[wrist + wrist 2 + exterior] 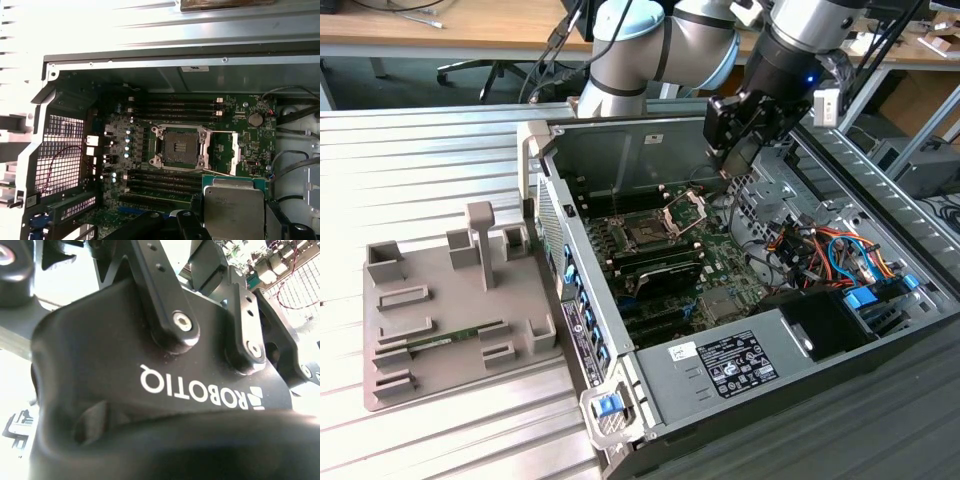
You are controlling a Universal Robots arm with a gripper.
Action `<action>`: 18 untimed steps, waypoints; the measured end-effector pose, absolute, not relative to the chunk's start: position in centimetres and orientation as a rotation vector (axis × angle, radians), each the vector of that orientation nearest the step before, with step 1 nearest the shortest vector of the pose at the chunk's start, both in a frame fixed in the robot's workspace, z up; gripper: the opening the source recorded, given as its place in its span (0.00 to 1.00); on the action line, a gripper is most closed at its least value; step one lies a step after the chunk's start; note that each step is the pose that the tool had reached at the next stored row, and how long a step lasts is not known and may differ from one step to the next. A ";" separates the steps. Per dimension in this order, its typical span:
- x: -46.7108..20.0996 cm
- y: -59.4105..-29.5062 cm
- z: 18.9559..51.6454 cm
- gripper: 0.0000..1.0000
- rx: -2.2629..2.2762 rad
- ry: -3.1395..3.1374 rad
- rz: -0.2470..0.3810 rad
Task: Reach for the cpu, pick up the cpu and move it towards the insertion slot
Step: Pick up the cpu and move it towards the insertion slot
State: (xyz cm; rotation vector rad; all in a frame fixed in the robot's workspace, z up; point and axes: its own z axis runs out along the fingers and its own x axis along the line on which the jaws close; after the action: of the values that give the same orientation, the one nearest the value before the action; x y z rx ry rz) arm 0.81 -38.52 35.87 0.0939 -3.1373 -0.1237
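The cpu, a flat square chip with a pale silvery top on a green edge, hangs close under the first wrist camera above the motherboard. My gripper is shut on it, with black finger parts beside the chip. In the exterior view the gripper hovers over the open computer case, above and to the exterior view's right of the insertion slot. The insertion slot is a dark square socket with its silver frame swung open. The cpu sits apart from the slot, off one of its corners. The gripper's black body looms in the second wrist view.
The open computer case lies on a slatted metal table. Long black memory slots flank the socket. Coloured cables and a black power supply crowd the case. A grey fixture plate holding a green memory stick lies at the exterior view's left.
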 end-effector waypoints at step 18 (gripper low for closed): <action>0.8 -38.5 35.4 0.55 0.094 -3.137 -0.124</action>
State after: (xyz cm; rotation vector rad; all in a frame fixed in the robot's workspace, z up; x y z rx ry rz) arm 0.81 -38.52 35.36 0.0940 -3.1373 -0.1237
